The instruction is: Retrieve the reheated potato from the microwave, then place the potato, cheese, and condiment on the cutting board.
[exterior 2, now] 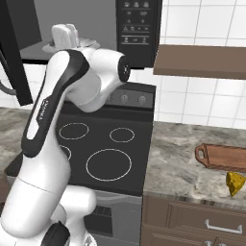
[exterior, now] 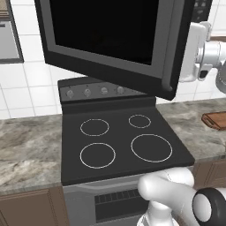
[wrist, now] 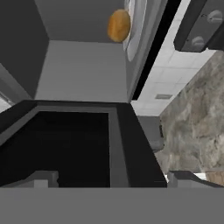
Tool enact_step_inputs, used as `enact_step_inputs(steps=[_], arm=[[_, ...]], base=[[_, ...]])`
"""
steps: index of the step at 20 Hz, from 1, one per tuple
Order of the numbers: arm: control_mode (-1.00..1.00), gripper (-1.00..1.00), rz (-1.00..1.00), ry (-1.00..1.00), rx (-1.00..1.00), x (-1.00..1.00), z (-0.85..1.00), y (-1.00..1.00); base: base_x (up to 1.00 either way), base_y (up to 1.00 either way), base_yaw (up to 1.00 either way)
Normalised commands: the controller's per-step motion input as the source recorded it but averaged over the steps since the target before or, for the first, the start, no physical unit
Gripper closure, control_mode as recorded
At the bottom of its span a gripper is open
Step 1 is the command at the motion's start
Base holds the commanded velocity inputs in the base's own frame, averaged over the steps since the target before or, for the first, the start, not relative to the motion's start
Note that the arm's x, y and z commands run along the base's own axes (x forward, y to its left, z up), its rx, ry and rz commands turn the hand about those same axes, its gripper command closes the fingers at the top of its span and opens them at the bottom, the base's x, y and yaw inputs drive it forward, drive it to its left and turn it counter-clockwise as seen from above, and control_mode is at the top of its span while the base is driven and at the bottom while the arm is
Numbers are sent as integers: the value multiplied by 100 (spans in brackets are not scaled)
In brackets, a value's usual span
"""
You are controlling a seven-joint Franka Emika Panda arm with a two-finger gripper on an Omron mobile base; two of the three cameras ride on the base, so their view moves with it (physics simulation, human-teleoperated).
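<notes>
Reaching into the open microwave [exterior 2: 77,29] for the potato [wrist: 119,25].
Fingers [wrist: 46,178] are standing wide apart, holding nothing; potato is sitting deep inside on the plate [wrist: 135,30]. Hand is rolled, so I'd level it, clear the swung-open door [exterior: 110,39], then close across the potato's middle. Cutting board [exterior 2: 226,157] and cheese [exterior 2: 235,183] are waiting on the tabletop [exterior 2: 178,163].

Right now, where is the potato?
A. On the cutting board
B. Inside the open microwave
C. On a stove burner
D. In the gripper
B: the hand view shows the golden-brown potato sitting inside the grey interior of the microwave, whose door stands swung open; the cutting board on the counter carries nothing.
</notes>
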Motion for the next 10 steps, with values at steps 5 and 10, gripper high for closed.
enact_step_inputs(steps=[5,10], arm=[[-100,-100,15,0,0,0,0,43],[-100,-100,7,0,0,-9,5,39]], base=[[0,0,0],[0,0,0]])
